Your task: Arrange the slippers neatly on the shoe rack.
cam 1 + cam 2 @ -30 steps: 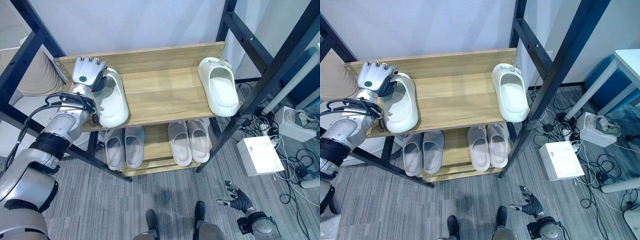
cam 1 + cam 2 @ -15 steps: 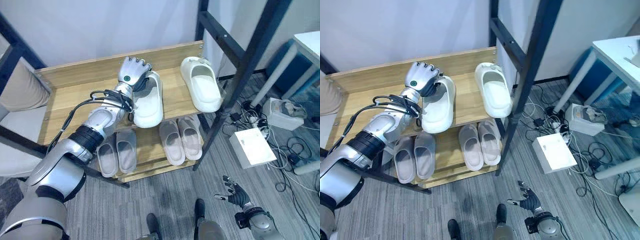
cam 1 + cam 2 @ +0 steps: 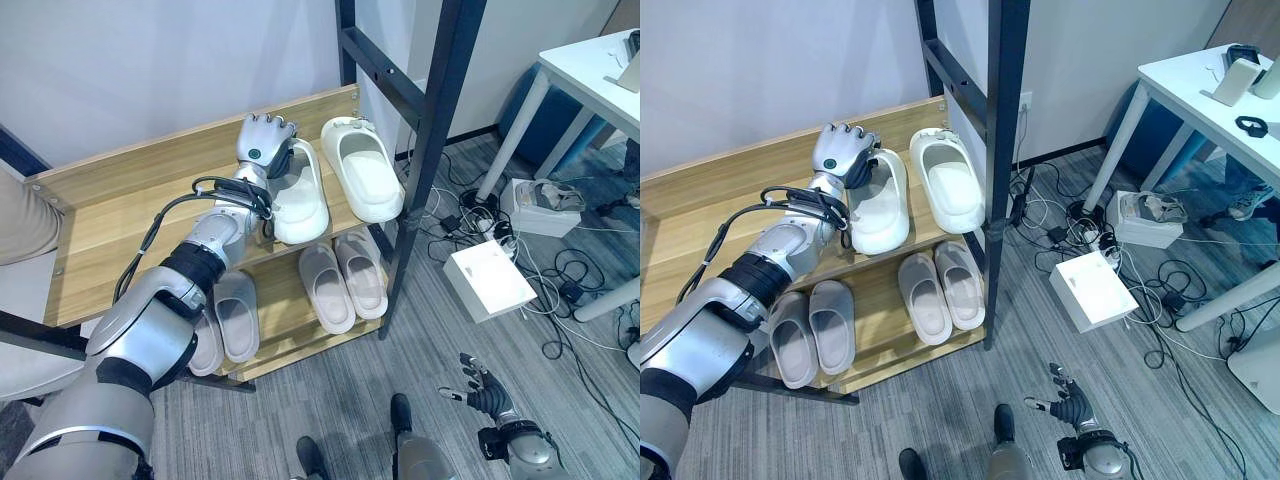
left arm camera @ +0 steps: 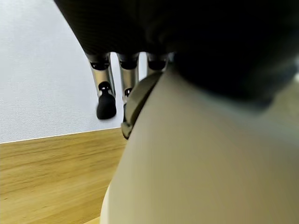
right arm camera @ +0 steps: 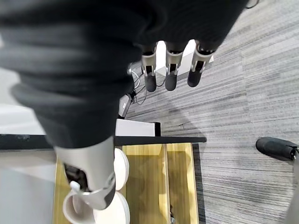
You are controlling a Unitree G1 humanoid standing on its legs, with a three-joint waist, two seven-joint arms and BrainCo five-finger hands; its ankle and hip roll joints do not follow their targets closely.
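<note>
A cream-white foam slipper lies on the top shelf of the light wooden shoe rack, just beside its matching cream slipper at the rack's right end. The left hand grips the first slipper's back end, fingers curled over its rim; the thumb is hidden. The left wrist view shows fingers hooked past the slipper's edge. Two grey slipper pairs sit on the lower shelf, partly hidden. The right hand hangs low over the grey carpet, fingers spread.
</note>
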